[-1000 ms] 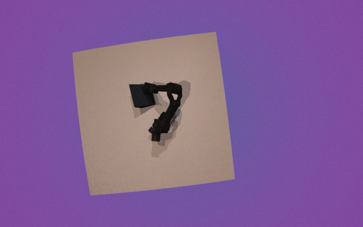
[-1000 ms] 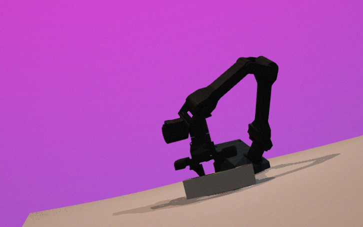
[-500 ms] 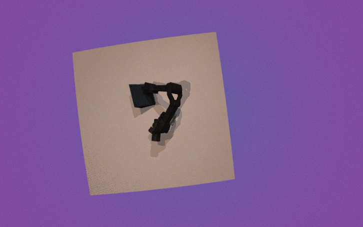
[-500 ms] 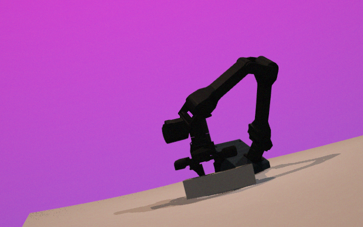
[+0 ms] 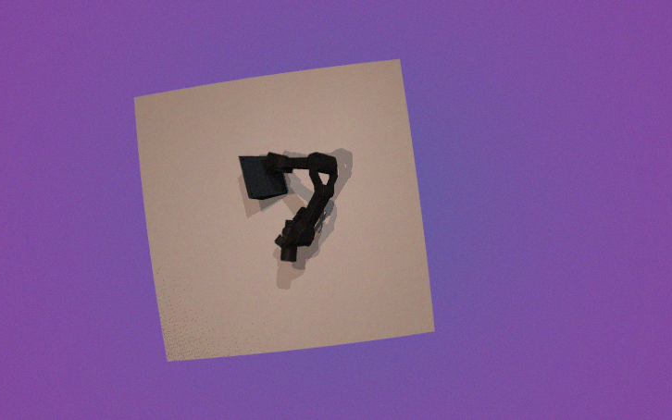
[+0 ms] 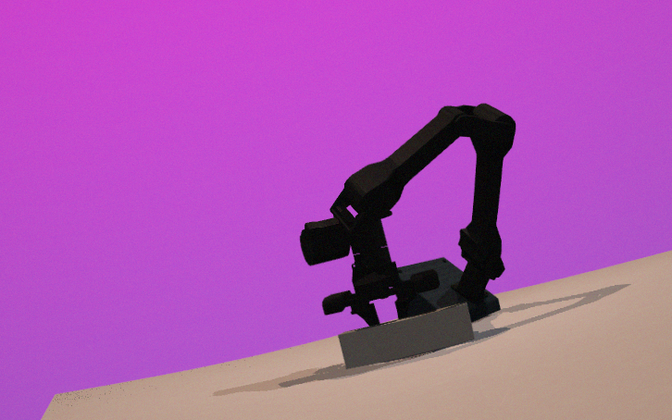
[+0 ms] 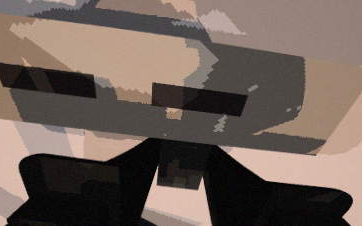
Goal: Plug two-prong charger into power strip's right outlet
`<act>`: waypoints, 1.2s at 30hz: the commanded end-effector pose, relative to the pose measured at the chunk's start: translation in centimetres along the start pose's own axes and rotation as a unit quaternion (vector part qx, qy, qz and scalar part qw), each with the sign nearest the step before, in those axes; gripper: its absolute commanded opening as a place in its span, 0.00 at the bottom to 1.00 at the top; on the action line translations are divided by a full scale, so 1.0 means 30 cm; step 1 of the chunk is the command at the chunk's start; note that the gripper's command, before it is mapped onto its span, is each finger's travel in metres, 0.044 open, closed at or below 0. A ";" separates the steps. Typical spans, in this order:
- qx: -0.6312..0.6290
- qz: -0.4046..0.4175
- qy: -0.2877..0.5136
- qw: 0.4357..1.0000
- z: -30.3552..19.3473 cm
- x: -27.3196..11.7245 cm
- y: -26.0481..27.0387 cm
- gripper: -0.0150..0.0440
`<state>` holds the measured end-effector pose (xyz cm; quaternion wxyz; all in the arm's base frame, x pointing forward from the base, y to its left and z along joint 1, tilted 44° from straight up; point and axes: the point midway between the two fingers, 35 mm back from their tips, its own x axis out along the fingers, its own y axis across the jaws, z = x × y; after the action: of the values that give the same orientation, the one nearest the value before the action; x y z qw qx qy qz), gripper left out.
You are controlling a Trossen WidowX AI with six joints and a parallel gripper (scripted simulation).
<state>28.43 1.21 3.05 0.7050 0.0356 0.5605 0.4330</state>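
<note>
1. Nearest in the wrist view, the two dark fingers of the gripper are seen closed part-way on the charger, a small dark block clamped between them
2. The charger is held with its long axis running out from the fingers toward the power strip; its prongs cannot be made out
3. Just beyond the charger, the grey-tan top of the power strip is crossed by two dark slot-like outlets, one at the left and one nearer the middle, each lying lengthwise along the strip
4. The charger is lined up below the middle outlet, its front end close to the strip's near edge; contact cannot be told
5. In the exterior view, the gripper is pointed steeply down onto the top of the long, low power strip, which lies flat on the beige table
6. Farther back, the arm is arched up and over from its dark base, which stands just behind the strip
</note>
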 end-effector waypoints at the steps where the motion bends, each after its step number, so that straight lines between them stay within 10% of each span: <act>1: -0.009 0.001 -0.010 1.000 0.020 0.003 0.001 0.25; 36: -0.009 0.001 -0.010 1.000 0.023 -0.013 0.001 0.25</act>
<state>28.49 1.19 3.20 0.7048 0.0341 0.5597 0.4345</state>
